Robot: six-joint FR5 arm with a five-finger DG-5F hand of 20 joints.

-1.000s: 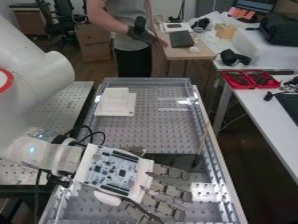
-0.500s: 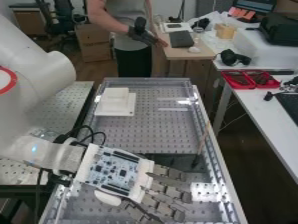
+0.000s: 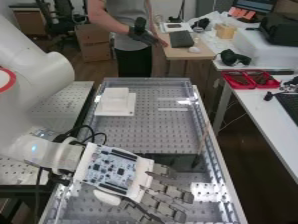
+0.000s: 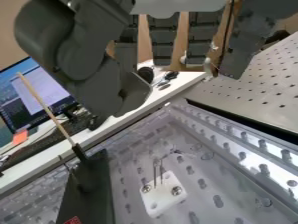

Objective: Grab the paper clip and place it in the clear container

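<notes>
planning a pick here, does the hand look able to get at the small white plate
Probably yes: nothing lies over the small white plate and the hand is open, though the paper clip standing on it might get in the way.

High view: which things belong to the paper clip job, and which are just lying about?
For the job:
- hand
- clear-walled box, possibly the container

Apparently just lying about:
- stepped white block
- wooden stick
- red tray
</notes>
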